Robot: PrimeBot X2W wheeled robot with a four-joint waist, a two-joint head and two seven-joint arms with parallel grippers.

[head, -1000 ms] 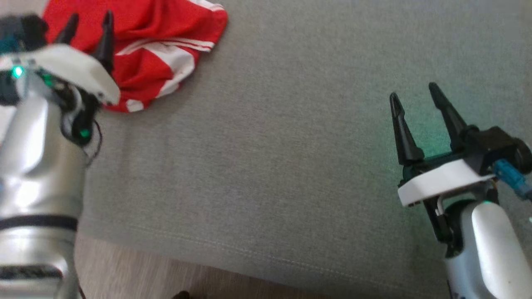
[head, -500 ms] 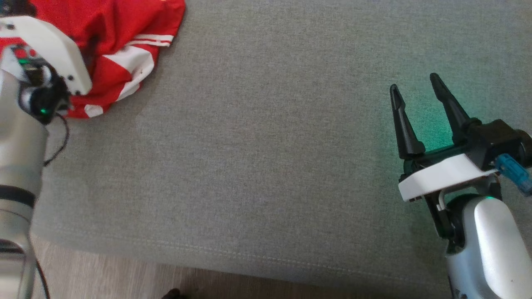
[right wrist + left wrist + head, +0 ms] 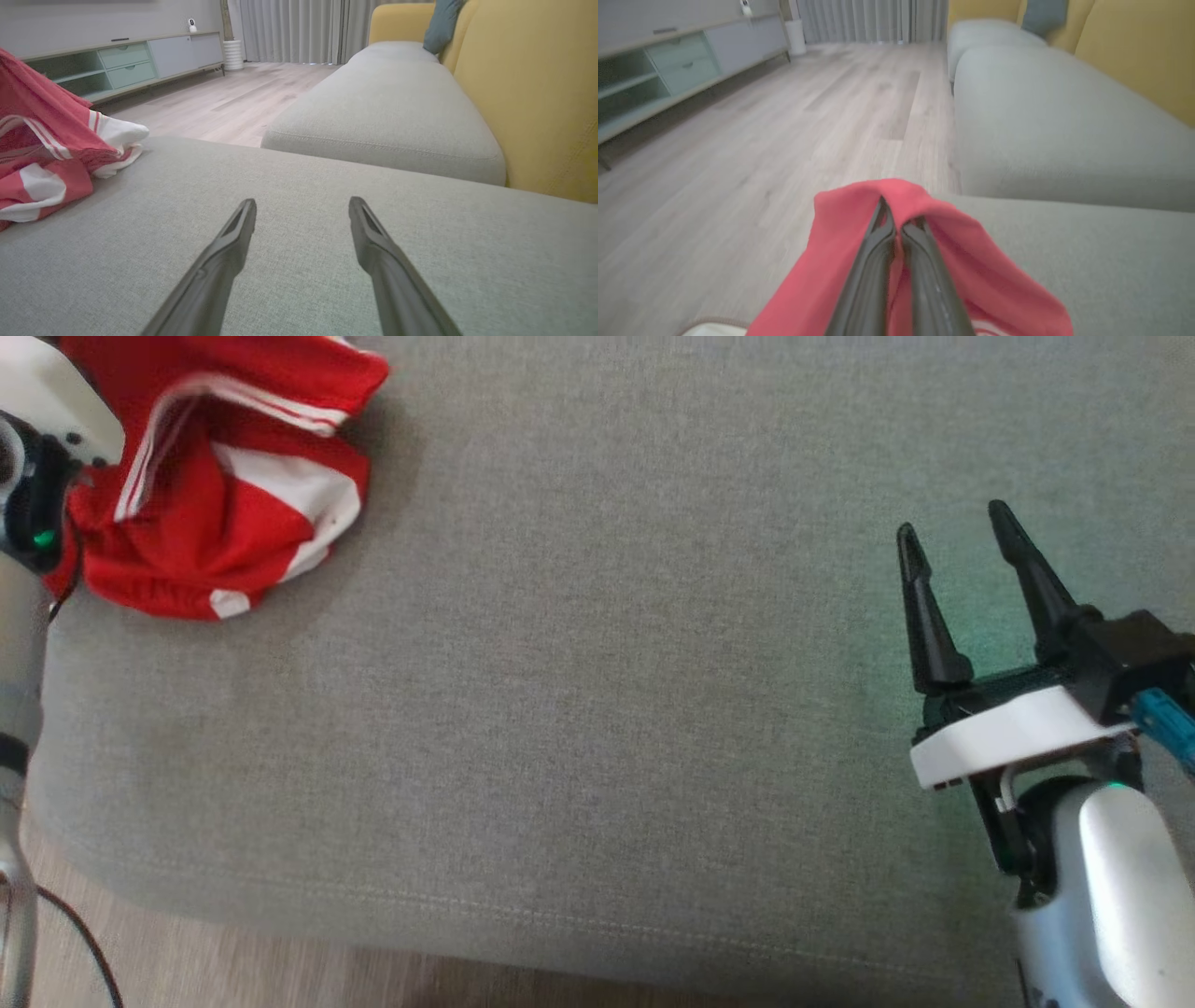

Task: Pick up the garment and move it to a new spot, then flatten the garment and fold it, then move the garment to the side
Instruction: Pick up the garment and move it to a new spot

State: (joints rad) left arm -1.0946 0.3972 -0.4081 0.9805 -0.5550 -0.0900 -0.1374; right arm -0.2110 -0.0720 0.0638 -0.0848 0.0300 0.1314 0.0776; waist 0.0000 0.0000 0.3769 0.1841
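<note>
Clamped shut on a raised fold of the red and white garment (image 3: 826, 252), with the left gripper (image 3: 899, 219) buried in cloth up to its tips. Bunched in a heap at the far left corner of the sofa cushion (image 3: 597, 709), close to its left edge, one part pulled up into a peak and the rest lying on the grey fabric. No clear long axis to read from such a crumple; white-striped hem turned toward the middle of the cushion.

Well apart from the heap, near the right edge: the right gripper (image 3: 953, 516), jaws spread wide with nothing between them, low over bare cushion, fingers pointing toward the far edge.

Judging from this layout, a lift and carry for the left arm alone, being the one on the cloth. Free room lying to its right, across the middle of the cushion and on toward the right gripper. Probably calls for a raise high enough to pull the trailing cloth clear before travelling, otherwise a drag and more bunching. Worth minding the left edge too: wooden floor (image 3: 233, 971) just beyond it, so risk of a drop off the sofa with any slip there.
</note>
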